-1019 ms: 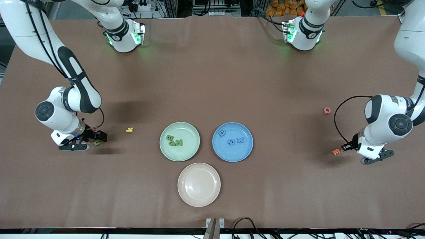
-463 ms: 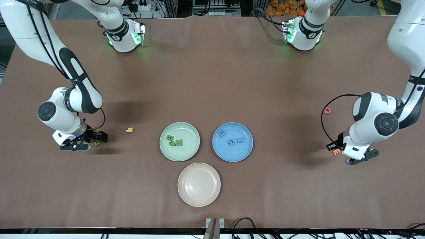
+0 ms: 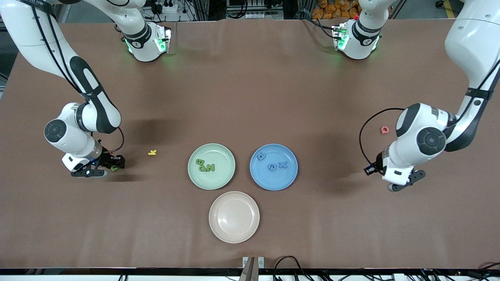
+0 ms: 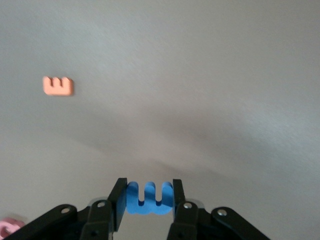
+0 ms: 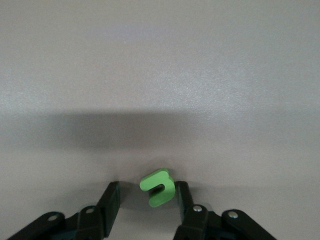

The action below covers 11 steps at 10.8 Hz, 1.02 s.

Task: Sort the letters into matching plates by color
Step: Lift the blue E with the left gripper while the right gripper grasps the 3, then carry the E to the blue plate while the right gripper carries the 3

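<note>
My left gripper [image 3: 369, 169] is shut on a blue letter [image 4: 149, 198] and holds it over the table, between the blue plate [image 3: 282, 180] and the left arm's end. The left wrist view shows it gripped between both fingers [image 4: 149, 187]. My right gripper [image 3: 113, 166] is down at the table toward the right arm's end, open around a green letter [image 5: 158, 187]. One finger touches the letter and the other stands apart from it. The letter also shows in the front view [image 3: 114, 168]. The green plate [image 3: 225, 153] holds three green letters. The blue plate holds three blue letters.
A beige plate [image 3: 234, 234] lies empty, nearer the front camera than the two coloured plates. A yellow letter [image 3: 152, 152] lies between the right gripper and the green plate. An orange letter [image 4: 58, 86] and a pink letter [image 3: 384, 129] lie near the left arm's end.
My left arm has moved toward the plates with the blue letter and now hides the orange letter in the front view. My right gripper's fingers have narrowed around the green letter.
</note>
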{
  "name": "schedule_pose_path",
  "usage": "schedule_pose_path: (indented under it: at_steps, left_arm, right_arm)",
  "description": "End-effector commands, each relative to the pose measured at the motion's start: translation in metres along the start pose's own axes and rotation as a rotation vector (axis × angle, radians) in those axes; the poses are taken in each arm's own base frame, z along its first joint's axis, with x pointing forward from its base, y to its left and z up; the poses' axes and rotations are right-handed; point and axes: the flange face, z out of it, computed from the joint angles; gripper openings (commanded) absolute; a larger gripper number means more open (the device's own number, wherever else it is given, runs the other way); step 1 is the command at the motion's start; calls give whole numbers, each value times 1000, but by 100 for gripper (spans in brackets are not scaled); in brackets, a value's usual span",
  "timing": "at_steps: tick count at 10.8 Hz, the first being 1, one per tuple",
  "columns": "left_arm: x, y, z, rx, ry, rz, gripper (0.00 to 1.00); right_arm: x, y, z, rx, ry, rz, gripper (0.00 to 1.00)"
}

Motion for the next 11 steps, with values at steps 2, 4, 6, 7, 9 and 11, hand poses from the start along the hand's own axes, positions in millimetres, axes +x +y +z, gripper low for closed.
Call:
schedule_pose_path:
  at_steps: [2,4,6,7,9,11]
  left_arm:
    - [-41,50,-6,9,-12,-82,0]
    - [-62,75,-8,0,-21,-111,0]
    - [-78,100,-16,-35,-54,-148,0]
    - [-86,113,-22,-50,-60,-167,0]
    - [-104,137,-32,-75,-78,-199,0]
    - [-118,159,-45,-102,-91,-245,0]
  right_arm:
    - [0,3,-4,-1,12,-13,49]
    - [1,4,-7,-2,16,-13,46]
    - [1,4,-7,-2,16,-13,43]
    - [1,4,-7,-2,16,-13,40]
    - [1,4,-7,-2,16,-13,30]
    - [1,4,-7,-2,16,-13,24]
